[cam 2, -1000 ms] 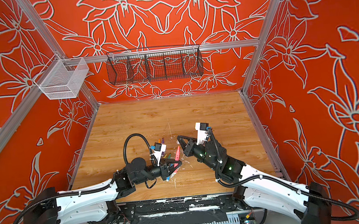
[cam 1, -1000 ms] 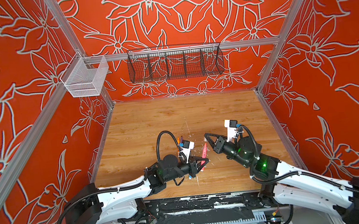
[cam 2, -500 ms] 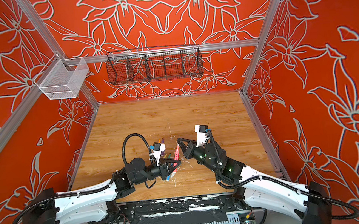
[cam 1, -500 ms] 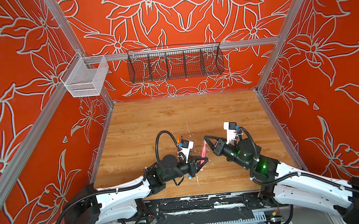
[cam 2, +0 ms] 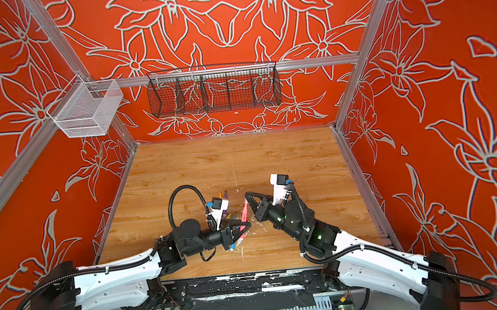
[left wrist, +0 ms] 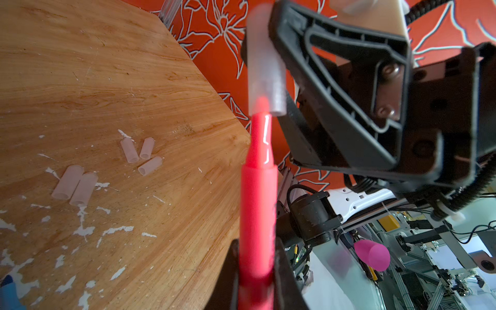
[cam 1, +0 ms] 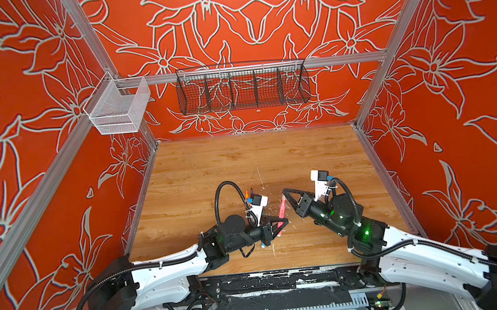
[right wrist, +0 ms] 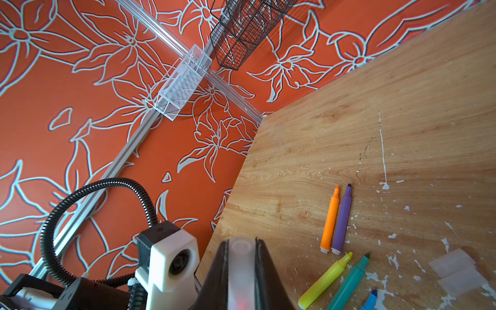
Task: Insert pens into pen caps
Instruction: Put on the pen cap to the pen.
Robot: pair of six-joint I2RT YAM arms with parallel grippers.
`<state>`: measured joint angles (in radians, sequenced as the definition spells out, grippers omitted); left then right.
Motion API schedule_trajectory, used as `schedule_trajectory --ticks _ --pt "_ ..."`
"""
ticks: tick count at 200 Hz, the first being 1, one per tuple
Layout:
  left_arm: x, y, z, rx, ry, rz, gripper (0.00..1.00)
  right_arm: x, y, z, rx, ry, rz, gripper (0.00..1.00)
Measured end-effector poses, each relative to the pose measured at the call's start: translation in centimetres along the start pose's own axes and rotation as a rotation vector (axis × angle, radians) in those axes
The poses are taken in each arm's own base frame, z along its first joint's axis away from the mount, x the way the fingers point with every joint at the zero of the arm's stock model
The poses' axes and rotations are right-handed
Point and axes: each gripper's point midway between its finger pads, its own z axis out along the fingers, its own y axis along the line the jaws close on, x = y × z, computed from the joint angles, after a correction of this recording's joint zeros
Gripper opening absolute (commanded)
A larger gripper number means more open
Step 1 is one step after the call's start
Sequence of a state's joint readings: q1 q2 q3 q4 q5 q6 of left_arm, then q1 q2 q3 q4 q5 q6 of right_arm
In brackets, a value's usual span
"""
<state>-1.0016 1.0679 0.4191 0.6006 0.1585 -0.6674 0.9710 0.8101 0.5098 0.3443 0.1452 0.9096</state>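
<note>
Capping step: left hand (left wrist: 256,257) clamps pink pen (left wrist: 257,204), tip just inside cap (left wrist: 264,80) pinched by right hand (right wrist: 241,255); next likely needs a straight axial push.

Bright, even light, soft shadows; wrist views bend at edges, near pink pen (left wrist: 258,214) blurred, perhaps glare on its neck.
</note>
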Motion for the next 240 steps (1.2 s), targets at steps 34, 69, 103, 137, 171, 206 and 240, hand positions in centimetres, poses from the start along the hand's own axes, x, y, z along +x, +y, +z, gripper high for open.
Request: schedule_trajectory --ticks 34,69,103,137,171,206,240 --pt "-0.3 -0.1 0.1 -0.008 0.002 0.002 0.0 0.0 0.0 0.1 0.001 -0.012 0.001 0.15" --pt "-1.2 -0.6 0.3 -0.012 -0.01 0.006 0.0 0.4 0.3 0.1 -0.005 -0.009 -0.01 0.15" --pt "-1.2 -0.4 0.3 -0.027 -0.008 0.015 0.0 0.4 0.3 0.1 0.002 -0.014 -0.016 0.15" --pt "-1.2 -0.2 0.3 -0.04 -0.006 0.025 0.0 0.5 0.2 0.1 0.001 -0.012 -0.017 0.15" --pt "-1.0 -0.1 0.2 -0.05 0.007 0.037 0.0 0.9 0.2 -0.2 -0.018 0.003 -0.017 0.19" --pt "-1.7 -0.3 -0.1 -0.037 -0.007 0.043 0.0 2.1 0.7 -0.7 -0.069 0.056 -0.02 0.24" --pt "-3.1 -0.5 -0.3 -0.015 -0.048 0.04 0.0 4.2 0.7 -0.9 -0.107 0.134 -0.023 0.24"
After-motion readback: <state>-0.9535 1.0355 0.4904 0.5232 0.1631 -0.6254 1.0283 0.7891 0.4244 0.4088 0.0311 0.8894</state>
